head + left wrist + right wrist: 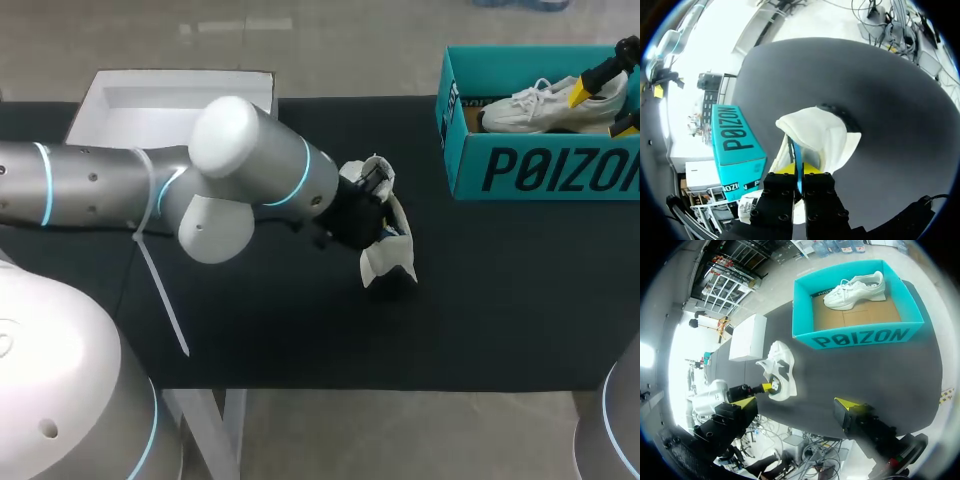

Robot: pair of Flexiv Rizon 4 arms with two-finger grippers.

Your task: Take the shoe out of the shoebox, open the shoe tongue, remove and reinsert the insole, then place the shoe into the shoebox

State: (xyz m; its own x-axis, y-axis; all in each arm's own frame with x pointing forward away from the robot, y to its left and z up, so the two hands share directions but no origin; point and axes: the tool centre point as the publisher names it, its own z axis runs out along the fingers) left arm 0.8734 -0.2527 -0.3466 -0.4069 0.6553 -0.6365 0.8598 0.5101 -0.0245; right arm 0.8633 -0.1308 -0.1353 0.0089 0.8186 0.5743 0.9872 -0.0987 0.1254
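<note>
Jaws of left arm pressed nearly together, pinching a thin blue strip (797,161) at the opening of the shoe (816,134). Cannot tell if the strip is tongue lining or insole edge. Yellow tips barely show behind the strip. Shoe is white with a dark side patch, out of the box (545,170), tilted near the middle of the desk (500,300). Cannot tell if its lower end touches the desk or hangs just above. Left arm (120,185) comes in from the left side and ends at the shoe.

Right jaws spread wide, nothing between them, held above the box at the far right of the desk. One yellow tip (598,82) is over the second shoe (540,105), the other near the box's right end. Second shoe is white, lying on its side inside the teal box on brown cardboard, against the far wall. Box is well apart from the held shoe. White box (170,105), open on top, sits at the far left of the desk behind the left arm.
</note>
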